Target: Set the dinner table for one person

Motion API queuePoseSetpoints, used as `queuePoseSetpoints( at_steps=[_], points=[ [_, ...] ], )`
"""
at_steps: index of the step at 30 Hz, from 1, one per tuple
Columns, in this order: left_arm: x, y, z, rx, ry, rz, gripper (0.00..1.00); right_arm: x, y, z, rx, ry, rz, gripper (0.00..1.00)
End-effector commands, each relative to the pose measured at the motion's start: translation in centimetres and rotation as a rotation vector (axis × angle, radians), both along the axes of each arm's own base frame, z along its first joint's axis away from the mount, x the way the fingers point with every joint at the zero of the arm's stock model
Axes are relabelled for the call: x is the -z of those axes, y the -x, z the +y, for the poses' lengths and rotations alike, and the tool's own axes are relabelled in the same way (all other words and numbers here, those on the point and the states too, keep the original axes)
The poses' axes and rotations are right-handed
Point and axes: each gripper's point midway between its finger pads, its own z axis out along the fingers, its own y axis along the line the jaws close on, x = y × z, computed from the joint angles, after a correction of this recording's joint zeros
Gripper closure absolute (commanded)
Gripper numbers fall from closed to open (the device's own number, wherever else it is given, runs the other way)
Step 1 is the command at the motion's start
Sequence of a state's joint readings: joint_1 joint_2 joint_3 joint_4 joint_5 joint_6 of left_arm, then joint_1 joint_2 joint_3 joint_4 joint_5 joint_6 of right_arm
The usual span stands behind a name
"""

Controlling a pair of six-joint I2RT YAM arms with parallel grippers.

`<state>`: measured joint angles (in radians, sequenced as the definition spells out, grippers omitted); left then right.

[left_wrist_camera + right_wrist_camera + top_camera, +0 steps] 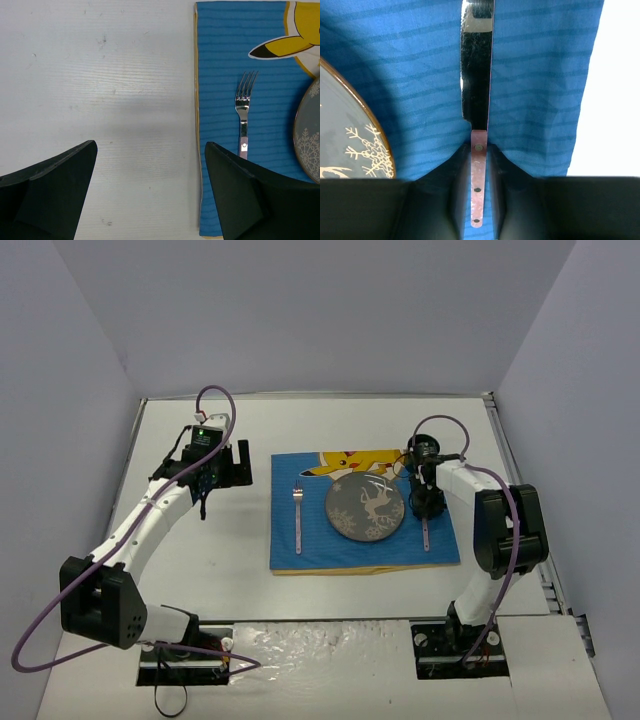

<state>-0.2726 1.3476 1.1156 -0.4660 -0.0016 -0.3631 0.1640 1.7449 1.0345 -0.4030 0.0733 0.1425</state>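
straddling the pink riveted knife handle (478,185), right gripper (479,156) sits nearly closed (grip unclear); left gripper (150,145) gapes empty.

dinner table (200,570): one was counted, white.
placemat (340,550): one was counted, blue, cartoon print.
plate (366,508): one was counted, dark, round.
fork (243,115): one was counted; four tines were made out in the left wrist view.
knife (476,75): one was counted; three rivets were noted on its pink handle.
cutlery total: two pieces were tallied.
arms: two were counted, left arm (150,515) and right arm (500,530).
grippers: two were counted, left gripper (150,195) and right gripper (478,200); two fingers were seen on each.
purple cables (213,389): two were counted, one per arm.
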Motion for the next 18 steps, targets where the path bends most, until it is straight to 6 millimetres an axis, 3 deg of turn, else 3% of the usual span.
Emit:
queuePoseSetpoints(
  at_steps=[1, 3, 6, 8, 12, 15, 18],
  points=[
    [-2.2, -1.0, 0.1, -0.013, 0.021, -0.07, 0.14, -3.0, -0.8, 0.5, -0.016, -0.009, -0.065, 0.67],
    [-2.8, -1.0, 0.0, -0.02, 0.034, -0.073, 0.14, -4.6, -1.4, 1.0, -0.008, -0.036, -0.117, 0.63],
    [-4.0, -0.6, 0.1, -0.024, 0.037, -0.073, 0.13, -8.3, -2.6, 1.2, 0.0, -0.059, -0.233, 0.45],
    [-6.3, -0.2, 0.4, -0.023, 0.036, -0.105, 0.13, -13.5, -3.9, 0.6, 0.021, -0.057, -0.392, 0.35],
    [-9.8, 1.2, 1.7, -0.046, 0.008, -0.157, 0.11, -21.9, -4.6, -1.9, 0.093, -0.032, -0.631, 0.22],
    [-13.1, 2.7, 3.2, -0.076, -0.019, -0.234, 0.08, -28.1, -3.5, -4.4, 0.134, 0.037, -0.801, 0.08],
    [-15.4, 4.3, 4.6, -0.11, -0.048, -0.279, 0.04, -33.2, -1.8, -6.6, 0.175, 0.127, -0.93, 0.01]
  ],
)
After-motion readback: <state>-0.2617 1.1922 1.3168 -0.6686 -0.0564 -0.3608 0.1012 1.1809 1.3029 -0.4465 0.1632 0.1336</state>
